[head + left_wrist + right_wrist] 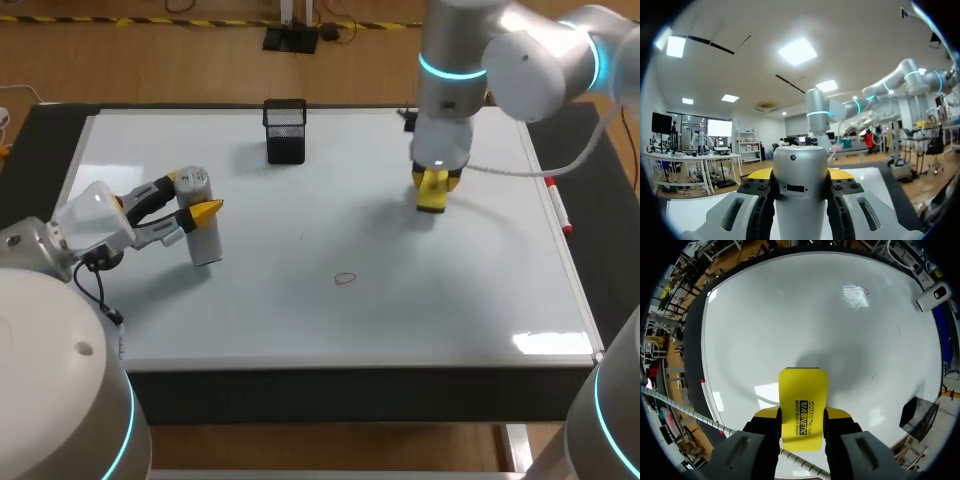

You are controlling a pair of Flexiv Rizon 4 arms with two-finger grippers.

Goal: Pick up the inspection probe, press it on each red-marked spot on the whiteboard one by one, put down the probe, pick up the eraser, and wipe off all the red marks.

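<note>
Head view: left gripper (192, 200) pinches the upright silver probe (205, 240) at the left of the whiteboard (450, 300), right gripper (435, 180) pinches the yellow eraser (432, 198) toward its far right, one red mark (345, 279) sits mid-board and a black mesh holder (285, 130) stands near the far edge; left wrist view: both fingers press the probe's sides; right wrist view: the clamped eraser bears black print.

Yellow eraser (804, 407), silver-grey probe (801, 180), white whiteboard (450, 290), red outline mark (345, 279), black mesh holder (286, 130)
</note>
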